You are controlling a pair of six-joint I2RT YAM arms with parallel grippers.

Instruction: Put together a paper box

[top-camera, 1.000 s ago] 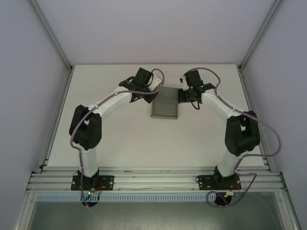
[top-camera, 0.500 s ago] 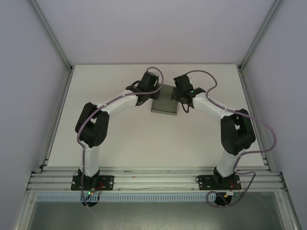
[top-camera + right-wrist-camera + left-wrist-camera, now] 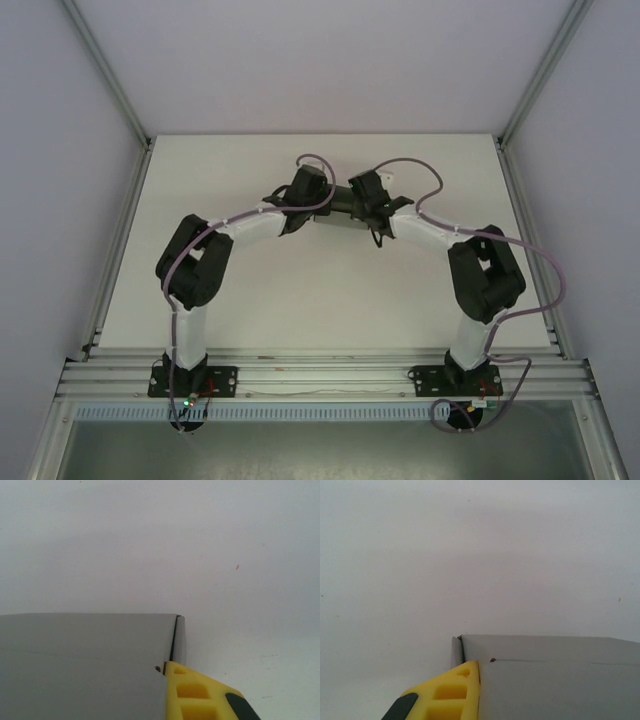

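Observation:
The paper box (image 3: 340, 220) is grey cardboard at mid-table, mostly covered by both wrists in the top view. My left gripper (image 3: 318, 203) is at its left end and my right gripper (image 3: 358, 203) at its right end. In the left wrist view one yellow finger (image 3: 455, 692) presses the outside of a side flap, with a grey panel (image 3: 560, 680) covering the other finger. The right wrist view mirrors this: a yellow finger (image 3: 195, 695) lies against the end flap beside the panel (image 3: 85, 665). Each gripper (image 3: 480, 667) (image 3: 165, 667) looks shut on a box wall.
The white tabletop (image 3: 300, 290) stretches around the box. Grey enclosure walls and aluminium frame rails (image 3: 120, 240) border it left and right. The arm bases (image 3: 190, 380) sit on the rail at the near edge.
Both wrists have come down and tilted at the box's ends. The box, plainly visible before, is now mostly covered and looks narrower.

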